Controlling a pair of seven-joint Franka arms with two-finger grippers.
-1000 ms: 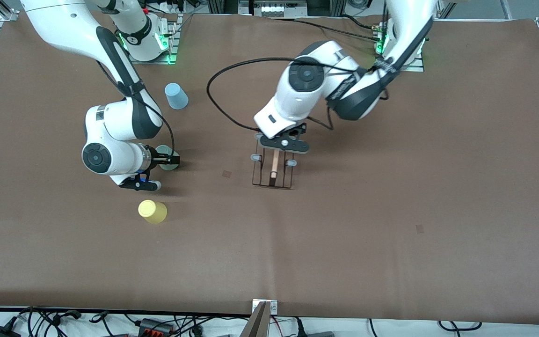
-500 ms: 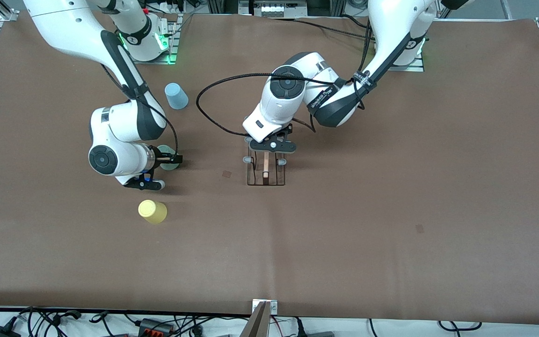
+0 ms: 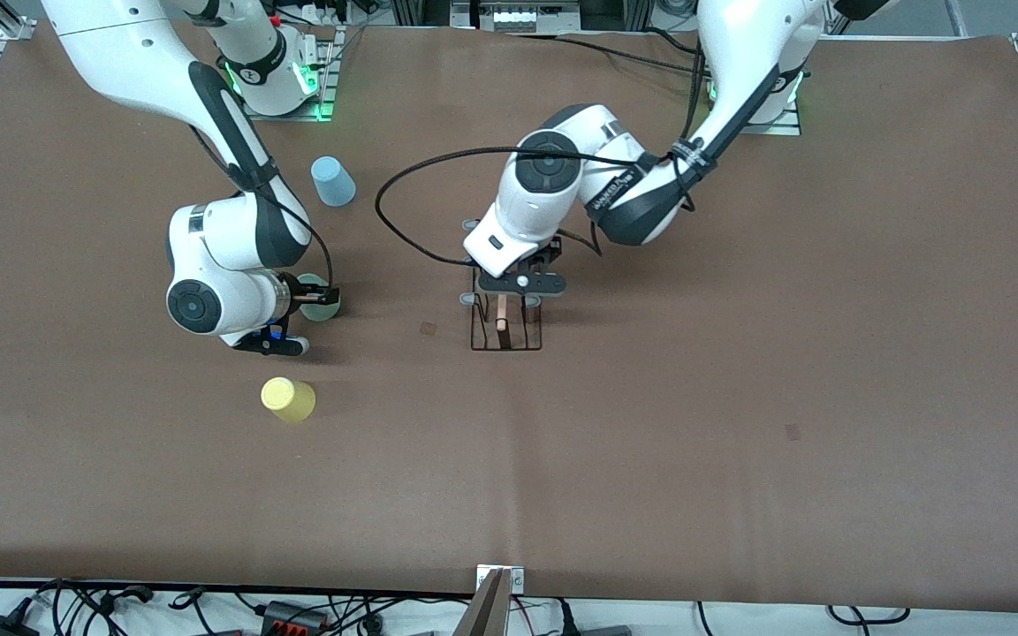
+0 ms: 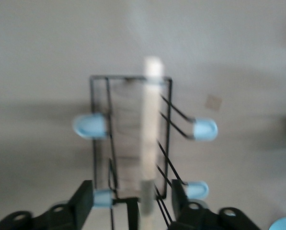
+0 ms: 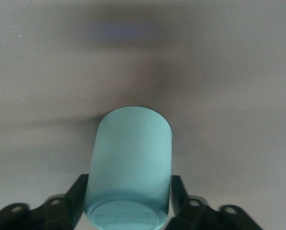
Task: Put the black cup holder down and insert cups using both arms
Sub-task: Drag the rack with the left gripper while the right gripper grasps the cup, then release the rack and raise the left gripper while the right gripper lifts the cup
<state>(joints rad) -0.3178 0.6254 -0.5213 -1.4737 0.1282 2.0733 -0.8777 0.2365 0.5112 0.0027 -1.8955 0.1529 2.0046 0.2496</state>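
The black cup holder (image 3: 506, 331) stands on the brown table near its middle, wooden rod handle (image 3: 501, 314) on top. My left gripper (image 3: 516, 296) hangs over the holder's end toward the arm bases. In the left wrist view my left gripper (image 4: 131, 203) is open, its fingers (image 4: 83, 203) wide on either side of the rod (image 4: 151, 124) and not touching it. My right gripper (image 3: 325, 299) is closing on the mint green cup (image 3: 322, 306) low over the table; its fingers (image 5: 75, 196) are at both sides of the cup (image 5: 131, 158). The yellow cup (image 3: 288, 398) and blue cup (image 3: 332, 181) rest on the table.
A black cable (image 3: 403, 221) loops from the left arm over the table between the blue cup and the holder. A small dark mark (image 3: 428, 329) lies beside the holder. The table's front edge (image 3: 509, 579) runs along the bottom.
My left gripper and the holder shifted toward the right arm's end of the table, then settled slightly back. My right gripper stayed on the mint cup, barely moving.
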